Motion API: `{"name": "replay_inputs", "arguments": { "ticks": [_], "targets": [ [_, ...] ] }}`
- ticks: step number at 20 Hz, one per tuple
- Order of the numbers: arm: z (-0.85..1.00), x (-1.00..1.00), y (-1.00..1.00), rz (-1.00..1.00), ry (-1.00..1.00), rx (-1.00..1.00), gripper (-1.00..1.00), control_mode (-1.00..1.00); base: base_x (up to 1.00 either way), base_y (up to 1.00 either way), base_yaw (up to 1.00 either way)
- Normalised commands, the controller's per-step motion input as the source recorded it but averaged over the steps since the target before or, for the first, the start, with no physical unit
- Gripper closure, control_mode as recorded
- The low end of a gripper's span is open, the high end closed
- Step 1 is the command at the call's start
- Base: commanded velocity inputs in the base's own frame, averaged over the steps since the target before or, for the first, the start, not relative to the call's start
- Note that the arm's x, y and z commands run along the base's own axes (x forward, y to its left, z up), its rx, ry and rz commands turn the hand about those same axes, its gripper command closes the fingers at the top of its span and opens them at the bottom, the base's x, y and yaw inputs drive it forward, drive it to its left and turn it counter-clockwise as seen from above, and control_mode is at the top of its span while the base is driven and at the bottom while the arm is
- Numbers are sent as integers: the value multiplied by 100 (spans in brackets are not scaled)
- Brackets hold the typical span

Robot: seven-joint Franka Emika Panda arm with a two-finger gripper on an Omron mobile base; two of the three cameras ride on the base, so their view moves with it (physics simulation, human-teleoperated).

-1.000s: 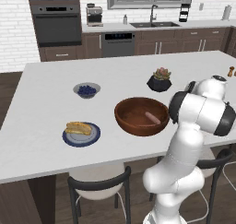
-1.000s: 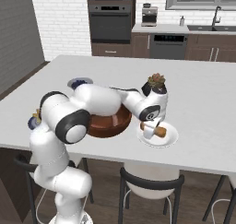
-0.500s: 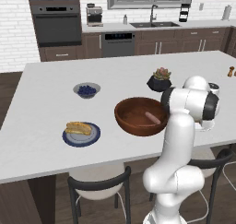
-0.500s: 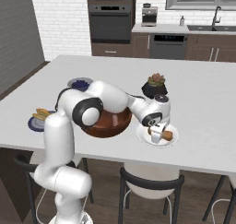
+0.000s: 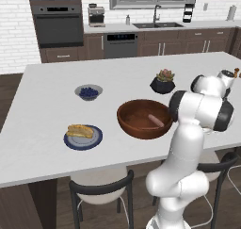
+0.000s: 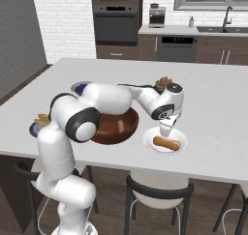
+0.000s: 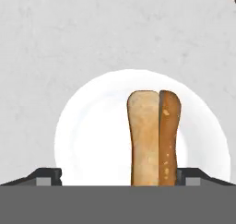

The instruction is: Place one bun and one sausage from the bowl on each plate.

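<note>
Bun (image 7: 150,138) lies on the white plate (image 7: 92,131), right under the jaws (image 7: 119,174). In the hand view the two dark tips stand wide apart, at 8 o'clock and 4 o'clock of the bun, with its near end in the gap between them. They hold nothing and are not touching it, so the jaws are let go.

What could go wrong? I think the arm may bump the bun if it moves sideways while so low. That could roll it off the plate onto the counter (image 7: 55,29). Going straight up first looks safer.

Next job, I think, is the sausage (image 5: 156,120). It lies alone in the bowl (image 5: 129,124), toward the 3 o'clock side. It is thin and round, so it may roll away from the tips or slip out if pinched near its end.

Far off at 9 o'clock of the bowl sits the blue plate (image 5: 94,141) with food already on it.
</note>
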Motion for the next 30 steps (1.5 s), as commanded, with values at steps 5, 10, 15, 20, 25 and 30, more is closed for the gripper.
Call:
{"name": "replay_inputs", "arguments": {
  "ticks": [5,10,15,20,25,30],
  "targets": [
    [91,-56,96,24,-15,-16,-100,-100,0,0,0],
    [62,-25,100,54,-3,-22,-100,-100,0,0,0],
    [28,-32,92,61,-3,-31,-100,-100,0,0,0],
    [14,-34,73,70,0,-29,-100,-100,0,0,0],
    [12,-26,78,64,1,-34,-100,-100,0,0,0],
    [-52,14,76,17,15,-51,-100,-100,0,0,0]
  ]
}}
